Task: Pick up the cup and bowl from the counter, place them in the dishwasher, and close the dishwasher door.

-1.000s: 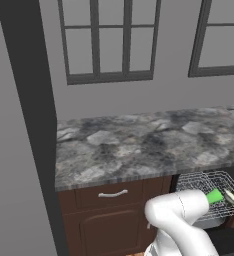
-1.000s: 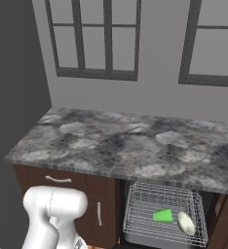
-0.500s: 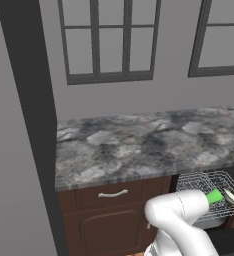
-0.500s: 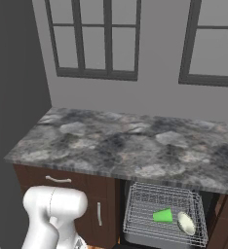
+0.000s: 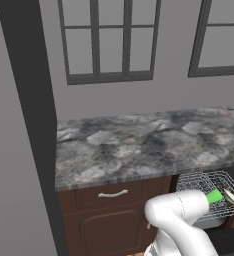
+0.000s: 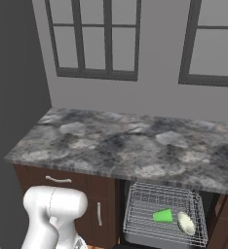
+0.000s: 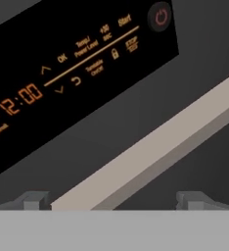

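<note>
The green cup lies on its side in the wire rack of the dishwasher, under the counter. The pale bowl rests in the rack right beside it. In the hand view the black dishwasher door is very close, with its lit control panel and pale bar handle. My gripper is open, its fingertips spread wide on either side of the handle's near end, with nothing held.
Brown cabinets with a silver drawer handle stand left of the dishwasher. My white arm bends down low in front of them. A dark wall bounds the counter's left end; windows sit behind.
</note>
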